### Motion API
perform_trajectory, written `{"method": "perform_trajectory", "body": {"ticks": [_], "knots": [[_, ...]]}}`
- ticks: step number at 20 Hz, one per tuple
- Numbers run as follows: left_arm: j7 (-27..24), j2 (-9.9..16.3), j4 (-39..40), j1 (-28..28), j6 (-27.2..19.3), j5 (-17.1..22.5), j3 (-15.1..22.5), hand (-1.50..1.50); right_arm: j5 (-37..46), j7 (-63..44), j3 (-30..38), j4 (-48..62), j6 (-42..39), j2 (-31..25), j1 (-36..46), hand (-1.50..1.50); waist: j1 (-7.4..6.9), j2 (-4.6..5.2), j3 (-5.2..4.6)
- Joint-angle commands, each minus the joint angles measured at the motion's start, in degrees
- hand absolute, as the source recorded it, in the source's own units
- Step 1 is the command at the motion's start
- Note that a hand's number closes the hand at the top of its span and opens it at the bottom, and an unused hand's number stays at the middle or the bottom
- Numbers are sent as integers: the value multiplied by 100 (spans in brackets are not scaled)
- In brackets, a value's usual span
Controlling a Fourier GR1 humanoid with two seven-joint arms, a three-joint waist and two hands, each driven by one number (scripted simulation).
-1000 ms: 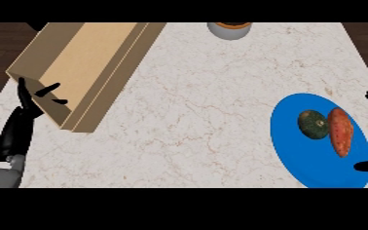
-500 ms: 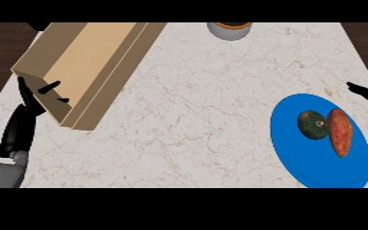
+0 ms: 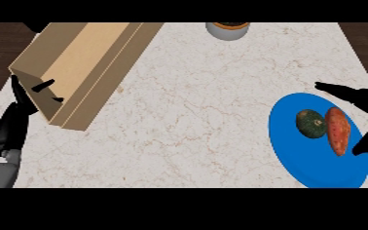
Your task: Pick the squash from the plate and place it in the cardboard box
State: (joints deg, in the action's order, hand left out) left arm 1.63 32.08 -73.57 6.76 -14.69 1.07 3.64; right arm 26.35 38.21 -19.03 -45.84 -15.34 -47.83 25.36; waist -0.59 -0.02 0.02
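On the blue plate (image 3: pixel 287 141) at the right edge of the marble counter (image 3: pixel 194 112): dark green squash (image 3: pixel 311 124), small and roundish, touching or just beside an orange sweet potato (image 3: pixel 337 130) on its right. Well apart, at upper left, the cardboard box (image 3: pixel 79 63) — long, open-topped, set at an angle.

Right hand (image 3: pixel 345 93) coming in from the right edge, straight fingers spread above the plate's far rim, another dark fingertip showing lower beside the sweet potato; holding nothing, not yet touching the squash. Left hand (image 3: pixel 18 112) at the left edge by the box's near end, fingers hooked over the box's near end wall, holding the box.

Likely handling of the squash: hard-skinned, stiff, fairly dense for its size, smooth enough to roll or slip on the glazed plate. Best taken across its widest part, thumb on one side and fingers on the other — from the left or from above, since the sweet potato crowds the right flank and leaves little room for a finger there. Risk of nudging the sweet potato, or of pushing the squash along the plate instead of closing round it.

Also on the counter, at the top edge: a grey pot (image 3: pixel 228 29), clear of the route.
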Motion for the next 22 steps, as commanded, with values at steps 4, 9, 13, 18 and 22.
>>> {"method": "perform_trajectory", "body": {"ticks": [4, 9, 13, 18, 22], "knots": [[445, -150, -268, -1, 167, -208, -257, 0, 657, -215, 164, 27, -148, 351, 88, -150, 38, 1, -2], [-327, -583, 255, -223, -39, -520, -309, 0, 822, -330, 417, 136, -67, 662, 163, -150, 39, 10, -4], [263, -566, -500, -386, 120, -641, -360, 0, 1075, -72, 510, -14, 45, 840, -160, -150, 45, -2, -2], [322, -426, -216, -56, 451, -525, -752, 0, 999, 197, 707, -452, -552, 696, -177, -150, 66, -1, -3], [19, -648, 18, -117, 375, -801, -736, 0, 926, 222, 993, -1182, -759, 508, -568, -150, 87, -5, -5]]}}
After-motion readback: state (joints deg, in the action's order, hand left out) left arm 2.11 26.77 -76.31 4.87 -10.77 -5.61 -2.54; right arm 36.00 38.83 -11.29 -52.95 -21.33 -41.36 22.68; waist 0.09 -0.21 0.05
